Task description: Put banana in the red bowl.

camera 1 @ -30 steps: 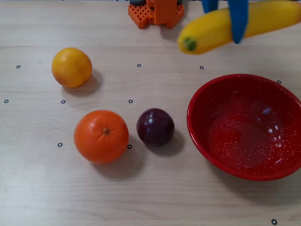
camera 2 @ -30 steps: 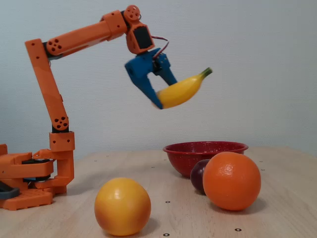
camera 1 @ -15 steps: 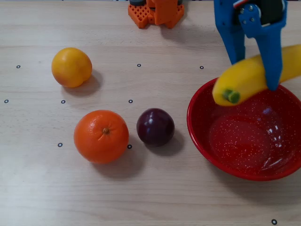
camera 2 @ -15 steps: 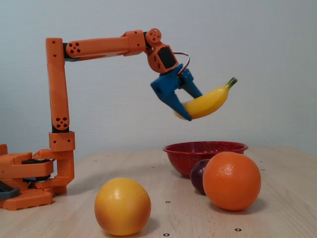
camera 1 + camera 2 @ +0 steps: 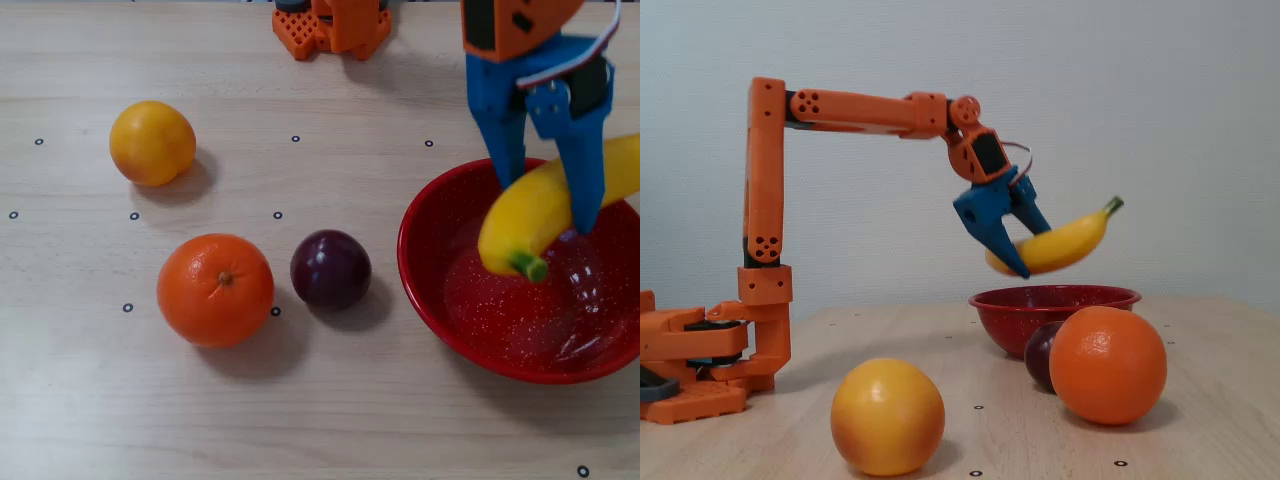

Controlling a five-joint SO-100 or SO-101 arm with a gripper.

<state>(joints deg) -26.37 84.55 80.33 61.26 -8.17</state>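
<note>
The blue two-finger gripper (image 5: 545, 205) on the orange jointed arm (image 5: 855, 105) is clamped across the middle of the long, curved, glossy yellow banana (image 5: 545, 205), one finger on each side of the fruit, closed only as far as its thickness allows.

In the fixed view the banana (image 5: 1055, 243) hangs in the air above the large, round, glossy red bowl with fine white speckles (image 5: 1055, 305), clear of its rim. It is tilted, the green stem tip pointing up toward 2 o'clock and the other end low beside the blue fingers (image 5: 1002, 240).

In the overhead view the red bowl (image 5: 430, 300) sits at about 4 o'clock on the pale wood-grain table (image 5: 300, 420). The banana lies over its upper half, green tip toward 7 o'clock, the far end running off the frame at 2 o'clock.

A dark purple round plum (image 5: 331, 269) rests just beside the bowl's rim on the 9 o'clock side. A large orange round fruit (image 5: 215, 289) sits near the plum, further toward 9 o'clock. A smaller yellow-orange round fruit (image 5: 152, 142) lies well apart at 10 o'clock. The arm's orange base (image 5: 331, 27) stands at 12 o'clock at the table's edge.
</note>
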